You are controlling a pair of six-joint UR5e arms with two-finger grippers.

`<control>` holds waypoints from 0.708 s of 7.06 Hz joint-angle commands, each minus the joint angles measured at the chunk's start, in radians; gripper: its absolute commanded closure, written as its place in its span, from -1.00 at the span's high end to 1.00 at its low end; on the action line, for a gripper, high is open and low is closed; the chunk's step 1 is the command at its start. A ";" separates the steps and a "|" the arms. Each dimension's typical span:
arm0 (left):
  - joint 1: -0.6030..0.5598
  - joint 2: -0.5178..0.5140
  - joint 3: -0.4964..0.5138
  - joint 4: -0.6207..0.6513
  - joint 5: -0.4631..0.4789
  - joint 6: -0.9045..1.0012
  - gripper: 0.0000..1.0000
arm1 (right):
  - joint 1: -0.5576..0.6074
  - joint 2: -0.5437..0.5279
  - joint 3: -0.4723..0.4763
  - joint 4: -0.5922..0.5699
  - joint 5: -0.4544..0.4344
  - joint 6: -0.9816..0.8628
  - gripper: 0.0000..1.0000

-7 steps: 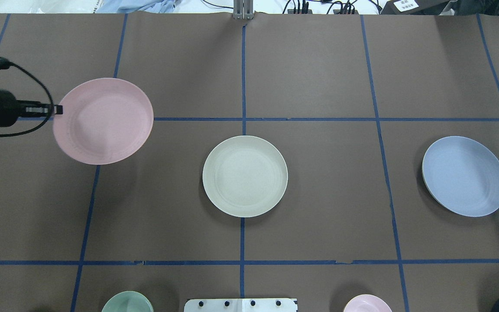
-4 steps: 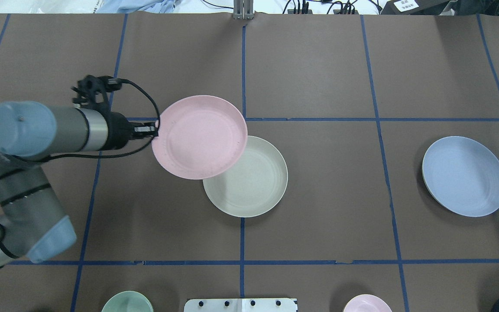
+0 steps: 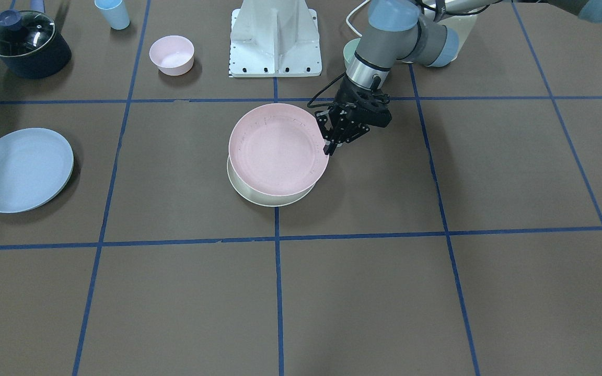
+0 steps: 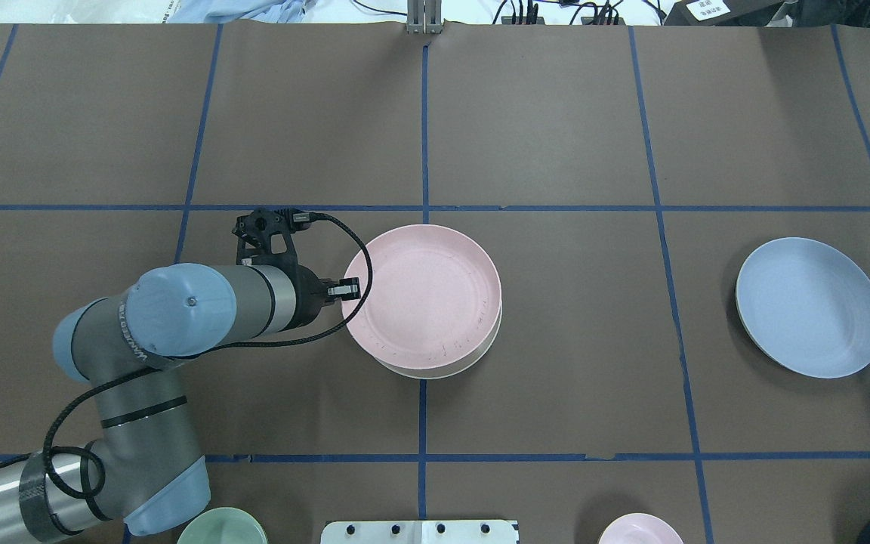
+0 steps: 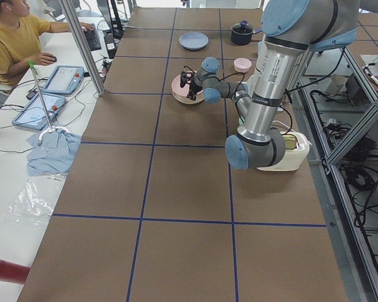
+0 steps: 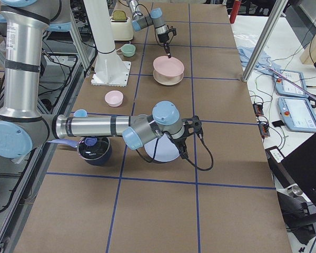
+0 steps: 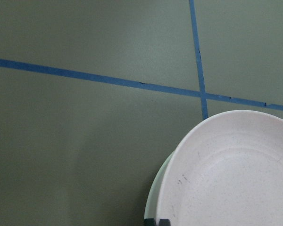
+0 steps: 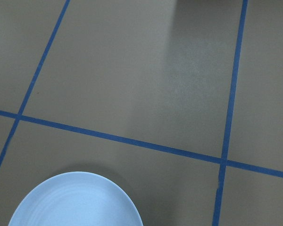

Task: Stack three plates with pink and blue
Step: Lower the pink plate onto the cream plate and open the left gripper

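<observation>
My left gripper (image 4: 352, 288) is shut on the near-left rim of the pale pink plate (image 4: 424, 296). It holds the plate just over the cream-white plate (image 4: 442, 372), of which only a crescent of rim shows. The front view shows the same: the gripper (image 3: 327, 149), the pink plate (image 3: 277, 149) and the cream rim (image 3: 264, 199). The left wrist view shows the pink plate (image 7: 231, 174) above the cream rim (image 7: 153, 197). The pale blue plate (image 4: 809, 306) lies alone at the right. My right gripper (image 6: 180, 150) hovers near it; I cannot tell if it is open.
A small pink bowl (image 3: 172, 55), a mint-green bowl (image 4: 222, 529), a dark lidded pot (image 3: 26, 44) and a blue cup (image 3: 113, 13) stand along the robot's edge by the white base (image 3: 275, 39). Blue tape lines grid the brown table.
My left arm has carried the pink plate from the table's left side rightward and toward the robot, bringing it over the cream-white plate. The blue plate has not moved.
</observation>
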 commanded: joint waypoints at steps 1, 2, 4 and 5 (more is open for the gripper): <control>0.024 -0.024 0.056 -0.001 0.028 -0.002 -1.00 | 0.000 0.000 0.001 0.000 0.000 0.000 1.00; 0.032 -0.024 0.056 -0.002 0.028 0.000 -0.64 | 0.000 0.000 0.001 0.000 0.002 0.000 1.00; 0.047 -0.020 0.044 -0.010 0.028 0.004 0.99 | 0.000 0.000 0.000 0.000 0.002 0.000 1.00; 0.038 -0.014 0.000 -0.007 0.021 0.023 1.00 | -0.002 0.000 0.000 0.000 0.002 0.002 1.00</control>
